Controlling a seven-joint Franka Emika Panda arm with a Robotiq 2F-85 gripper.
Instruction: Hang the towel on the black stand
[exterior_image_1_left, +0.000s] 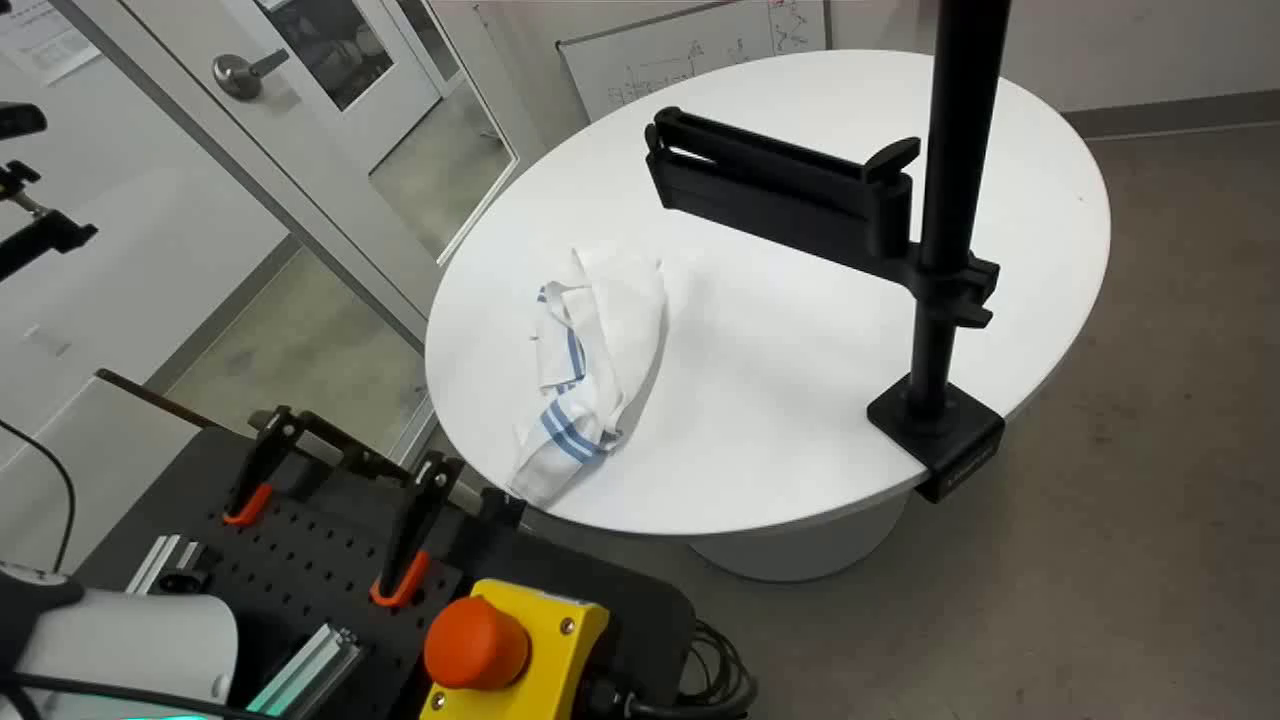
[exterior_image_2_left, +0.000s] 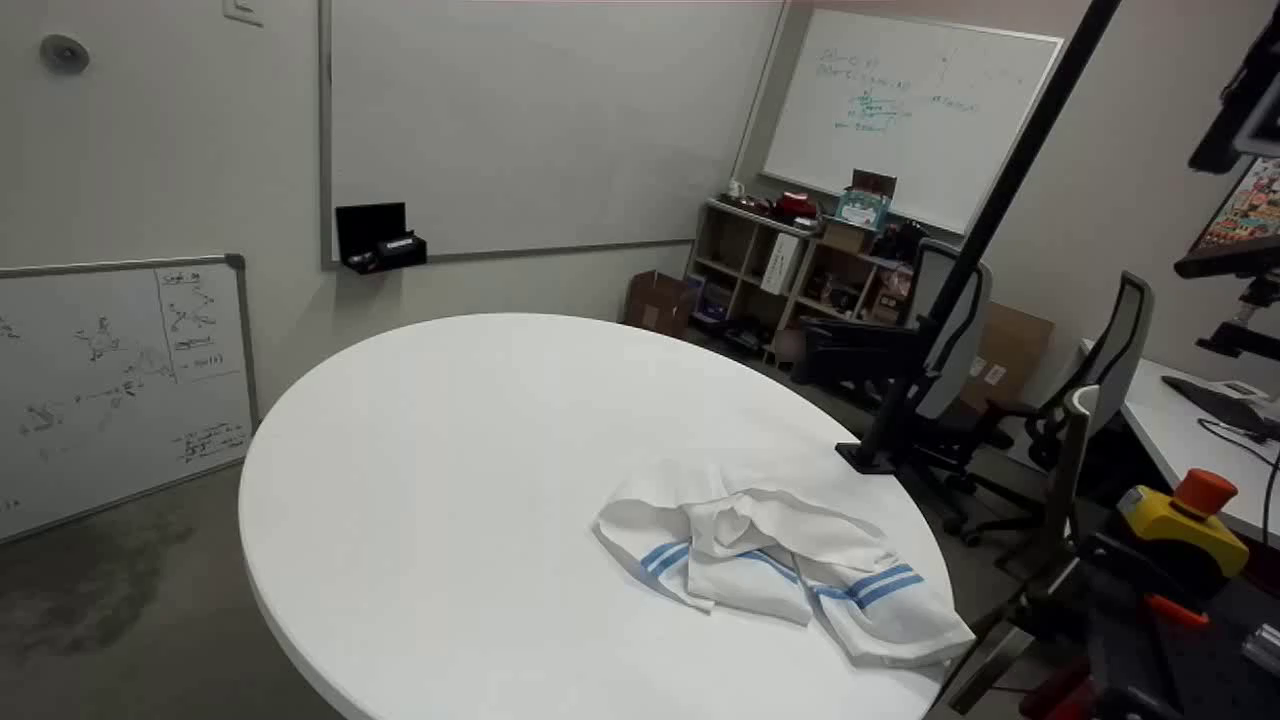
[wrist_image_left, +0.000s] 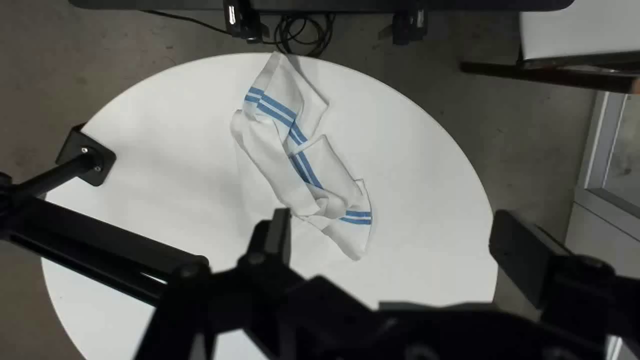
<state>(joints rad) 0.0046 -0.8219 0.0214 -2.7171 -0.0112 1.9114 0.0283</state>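
Towel (wrist_image_left: 306, 170) at table edge (wrist_image_left: 225, 62), apart from stand (exterior_image_1_left: 938, 265)

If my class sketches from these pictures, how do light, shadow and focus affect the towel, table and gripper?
In both exterior views, parts of the blue-striped white towel nearly blend into the bright round table; in an exterior view, a soft grey shadow lies along one side of the towel; in the wrist view, the open Robotiq gripper is dark and blurred, while the towel looks sharper.

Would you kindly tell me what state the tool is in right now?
The tool is open, its jaws wide apart, holding nothing; the towel lies on the table.
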